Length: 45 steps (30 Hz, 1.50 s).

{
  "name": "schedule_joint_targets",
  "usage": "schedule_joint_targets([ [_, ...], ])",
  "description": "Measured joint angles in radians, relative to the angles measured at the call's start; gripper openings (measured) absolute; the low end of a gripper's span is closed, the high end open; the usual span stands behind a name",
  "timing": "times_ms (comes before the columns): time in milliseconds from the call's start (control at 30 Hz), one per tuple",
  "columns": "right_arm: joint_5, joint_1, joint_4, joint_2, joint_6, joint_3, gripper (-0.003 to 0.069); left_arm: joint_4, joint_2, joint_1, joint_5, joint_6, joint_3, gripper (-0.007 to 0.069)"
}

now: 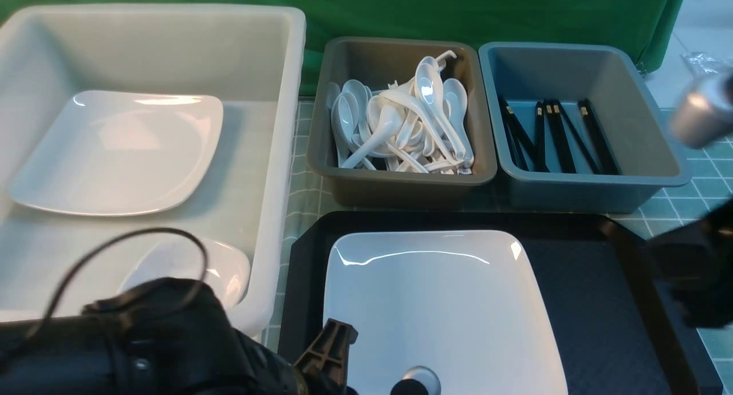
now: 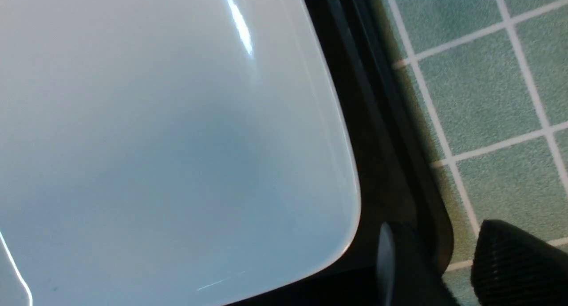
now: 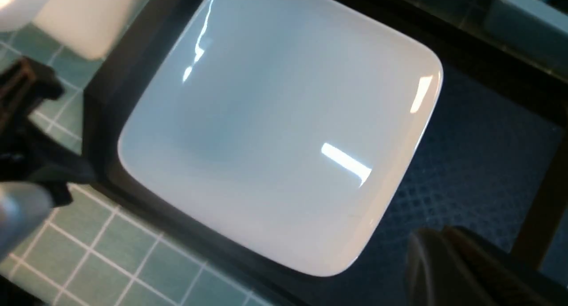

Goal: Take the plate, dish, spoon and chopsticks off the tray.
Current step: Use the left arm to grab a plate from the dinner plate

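The plate (image 1: 441, 303) lies on the tray (image 1: 595, 303), its left edge close to the rim, with bare tray to its right. The left gripper (image 2: 437, 228) stands apart astride that rim. The right gripper (image 3: 432, 244) is closed over the bare tray, holding nothing.

The tiled green tabletop (image 1: 704, 194) bears a white bin (image 1: 275, 172), olive tub (image 1: 401, 192), blue-grey tub (image 1: 572, 200) and black tray (image 1: 584, 303).

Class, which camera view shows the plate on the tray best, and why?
Right wrist view: the plate shows three corners on the tray. Front view crops its near edge; left wrist view shows one corner.
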Motion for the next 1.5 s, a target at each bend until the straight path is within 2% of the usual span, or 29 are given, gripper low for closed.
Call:
schedule_joint_targets([
  [100, -0.020, 0.001, -0.001, -0.096, 0.008, 0.016, 0.0057, 0.051, 0.045, 0.000, -0.047, 0.000, 0.000, 0.0393],
  [200, -0.025, 0.001, -0.001, -0.136, 0.010, 0.017, 0.0060, 0.080, 0.074, 0.000, -0.068, 0.000, 0.000, 0.0437],
  [333, -0.020, 0.001, -0.001, -0.178, 0.011, 0.019, 0.0064, 0.168, 0.132, 0.000, -0.107, 0.000, 0.000, 0.0449],
  [467, 0.012, 0.001, -0.001, -0.191, 0.011, 0.020, 0.0066, 0.248, 0.201, 0.000, -0.143, -0.026, 0.000, 0.0412],
  [833, 0.037, 0.001, 0.000, -0.194, 0.011, 0.020, 0.0077, 0.299, 0.252, 0.000, -0.251, -0.058, -0.003, 0.0285],
  [1067, 0.037, 0.001, 0.004, -0.195, 0.013, 0.020, 0.0087, 0.359, 0.256, 0.000, -0.258, -0.174, -0.003, 0.0258],
  [1167, 0.039, 0.001, 0.006, -0.196, 0.017, 0.020, 0.0088, 0.365, 0.257, 0.000, -0.255, -0.212, -0.003, 0.0250],
  [1267, 0.041, 0.001, 0.011, -0.196, 0.022, 0.020, 0.0087, 0.378, 0.257, -0.001, -0.248, -0.257, -0.003, 0.0192],
  [1333, 0.042, 0.001, 0.012, -0.196, 0.023, 0.020, 0.0087, 0.380, 0.257, -0.002, -0.242, -0.264, -0.003, 0.0187],
  [1500, 0.042, 0.001, 0.015, -0.196, 0.025, 0.020, 0.0087, 0.291, 0.200, -0.023, -0.198, -0.270, -0.004, 0.0178],
])
